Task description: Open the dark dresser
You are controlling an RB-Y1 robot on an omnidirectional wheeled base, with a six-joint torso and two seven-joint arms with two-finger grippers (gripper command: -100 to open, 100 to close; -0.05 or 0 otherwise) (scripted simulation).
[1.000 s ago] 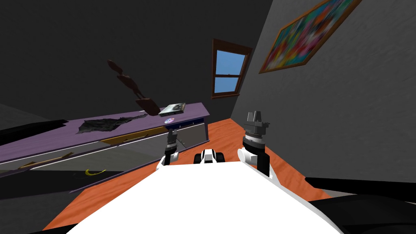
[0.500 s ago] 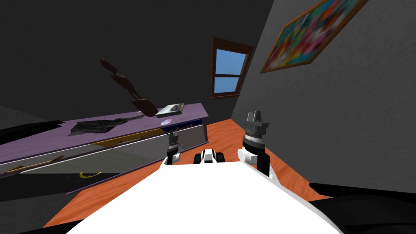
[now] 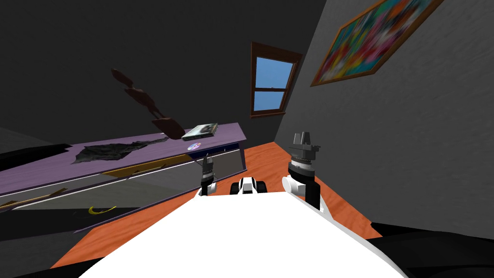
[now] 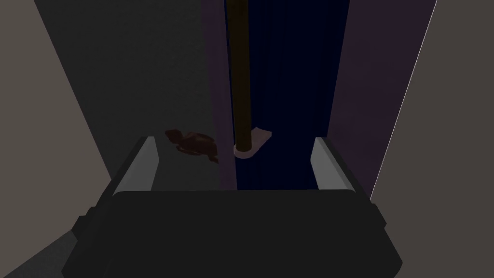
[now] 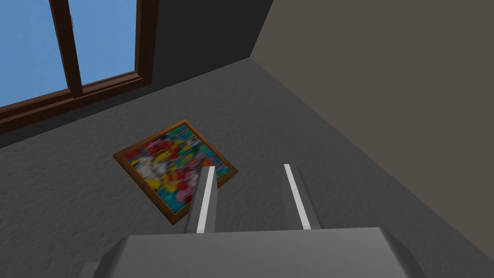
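Note:
The dark dresser (image 3: 43, 171) has a purple top and runs along the left wall. Its upper drawer (image 3: 169, 176) is still shut, with a brown bar handle (image 3: 140, 166) on the front. My left gripper (image 3: 207, 163) is at the right end of that drawer. In the left wrist view the left gripper (image 4: 234, 140) is open, and the handle (image 4: 240, 72) with its pale mount (image 4: 253, 145) lies between the fingers (image 4: 147, 159) without touching them. My right gripper (image 3: 303, 136) is raised at my right side, away from the dresser, and the right gripper (image 5: 248, 165) holds nothing.
On the dresser top lie a black cloth (image 3: 103, 152), a book (image 3: 200, 130), a disc (image 3: 194, 146) and a dark brown figurine (image 3: 144, 104). A yellow curved object (image 3: 99, 210) lies in the lower part of the dresser. Orange floor (image 3: 270, 161) runs to the window wall.
My view has turned a little, so the dresser has slid left in the picture. The left gripper has stayed by the drawer's right end. The right arm has not moved.

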